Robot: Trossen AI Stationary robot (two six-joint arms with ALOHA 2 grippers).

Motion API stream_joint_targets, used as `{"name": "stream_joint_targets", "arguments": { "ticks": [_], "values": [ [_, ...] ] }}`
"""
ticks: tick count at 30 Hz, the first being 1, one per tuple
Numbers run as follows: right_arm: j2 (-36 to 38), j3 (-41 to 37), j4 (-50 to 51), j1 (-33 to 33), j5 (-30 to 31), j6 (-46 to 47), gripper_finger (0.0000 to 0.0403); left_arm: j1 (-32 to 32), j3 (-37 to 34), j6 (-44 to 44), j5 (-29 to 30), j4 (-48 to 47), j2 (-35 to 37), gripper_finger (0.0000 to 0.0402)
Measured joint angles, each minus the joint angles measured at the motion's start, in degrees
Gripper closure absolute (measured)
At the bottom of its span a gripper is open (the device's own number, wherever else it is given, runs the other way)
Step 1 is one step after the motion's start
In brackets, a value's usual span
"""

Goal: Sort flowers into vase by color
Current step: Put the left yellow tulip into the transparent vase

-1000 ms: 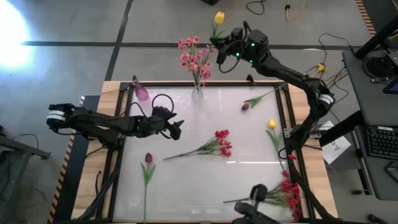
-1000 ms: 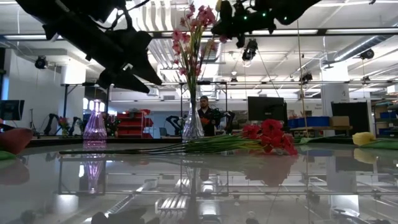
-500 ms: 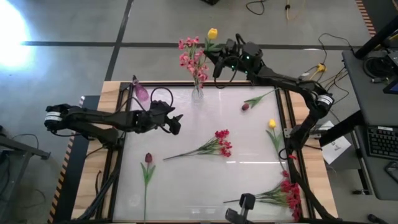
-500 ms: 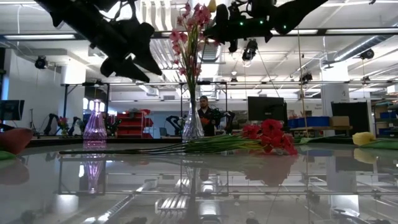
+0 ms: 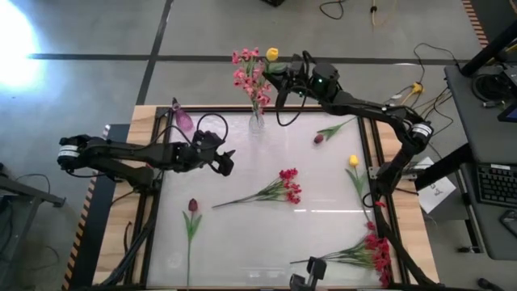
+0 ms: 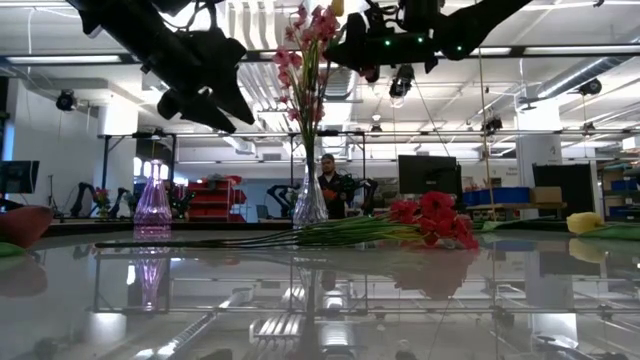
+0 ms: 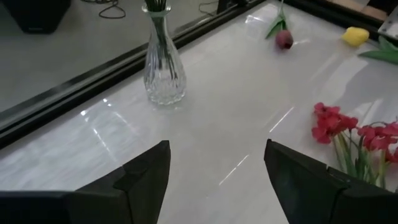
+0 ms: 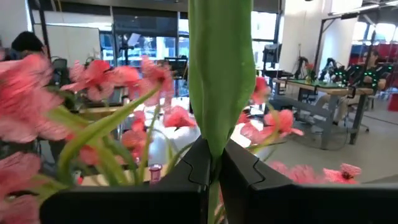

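My right gripper (image 5: 284, 74) is shut on a yellow-bud flower (image 5: 273, 54), high above the table's far edge, right beside the pink spray (image 5: 250, 77). That spray stands with its stems in the clear vase (image 5: 256, 122). In the right wrist view, pink blossoms (image 8: 93, 78) crowd around the held green leaf. My left gripper (image 5: 226, 162) hovers open over the table's left half, facing the clear vase (image 7: 160, 74). A small purple vase (image 5: 184, 120) stands at the far left corner. Lying flat on the table are a red spray (image 5: 283, 187) and a dark-red bud (image 5: 192, 206). My right gripper pinches the yellow flower by its green leaf and stem (image 8: 214, 146), below the bud, between the two fingers (image 8: 239, 171). It comes level from the table's right. The flower is lifted clear, and the leaf stands up beyond the fingertips.
Also on the table lie a dark-red bud (image 5: 318, 138) and a yellow bud (image 5: 353, 161) toward the right, and a red spray (image 5: 371, 250) in the near right corner. A black frame rims the tabletop. A person stands far back in the room (image 6: 326, 180).
My right gripper has carried the yellow flower toward the table's left and a little nearer, up against the pink spray in the clear vase, staying shut on it. My left gripper has risen a little and drawn slightly toward the left.
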State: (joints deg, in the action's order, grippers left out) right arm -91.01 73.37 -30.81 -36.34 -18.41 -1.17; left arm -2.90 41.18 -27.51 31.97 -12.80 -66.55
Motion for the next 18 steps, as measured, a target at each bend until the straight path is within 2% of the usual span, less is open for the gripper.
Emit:
{"name": "stream_joint_targets", "arguments": {
  "ticks": [7,13,18],
  "values": [
    [0.0,-4.0,-0.3,0.5,0.0,-1.5,0.0390,0.0,1.4,0.0,-0.6,-2.5,0.1,0.0155],
    [0.0,-7.1,-5.7,0.6,0.0,-1.4,0.0390,0.0,3.8,0.0,-1.2,-6.0,0.1,0.0155],
    [0.0,-7.7,-6.4,0.9,0.0,-1.9,0.0390,0.0,7.1,0.0,-1.3,-10.2,0.1,0.0155]
  ]
}}
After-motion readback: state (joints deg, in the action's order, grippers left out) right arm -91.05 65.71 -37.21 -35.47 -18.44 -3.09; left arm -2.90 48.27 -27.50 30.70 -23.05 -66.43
